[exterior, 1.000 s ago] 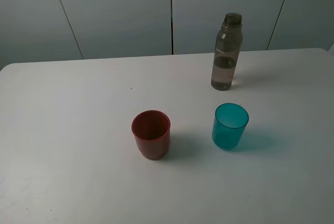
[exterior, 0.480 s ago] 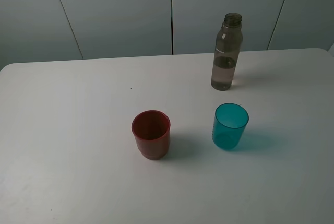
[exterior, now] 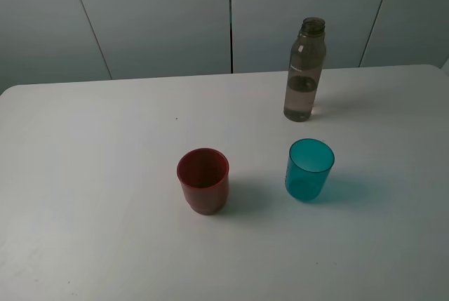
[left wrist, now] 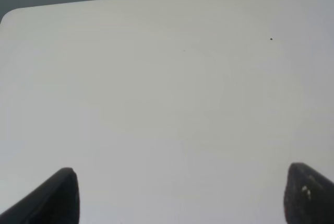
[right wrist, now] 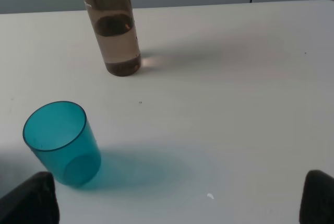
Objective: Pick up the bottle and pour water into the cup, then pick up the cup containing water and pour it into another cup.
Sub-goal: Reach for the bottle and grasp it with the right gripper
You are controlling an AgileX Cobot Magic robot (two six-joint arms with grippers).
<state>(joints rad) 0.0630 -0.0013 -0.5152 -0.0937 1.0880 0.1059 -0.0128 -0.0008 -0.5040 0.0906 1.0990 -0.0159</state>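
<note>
The smoky grey-brown bottle [exterior: 304, 71] stands upright and uncapped near the table's back edge, partly filled with water; the right wrist view shows its lower body [right wrist: 112, 31]. In front of it stands the teal cup [exterior: 309, 169], upright and empty [right wrist: 61, 142]. The red cup [exterior: 203, 180] stands upright to the teal cup's left. Neither arm appears in the high view. My right gripper [right wrist: 177, 205] is open, its fingertips wide apart well above bare table, short of the teal cup and bottle. Over bare table my left gripper [left wrist: 182, 195] is open too, holding nothing.
The white table [exterior: 91, 175] ends at a back edge just behind the bottle, with grey wall panels [exterior: 161, 13] beyond. A rounded table corner [left wrist: 10, 15] shows in the left wrist view.
</note>
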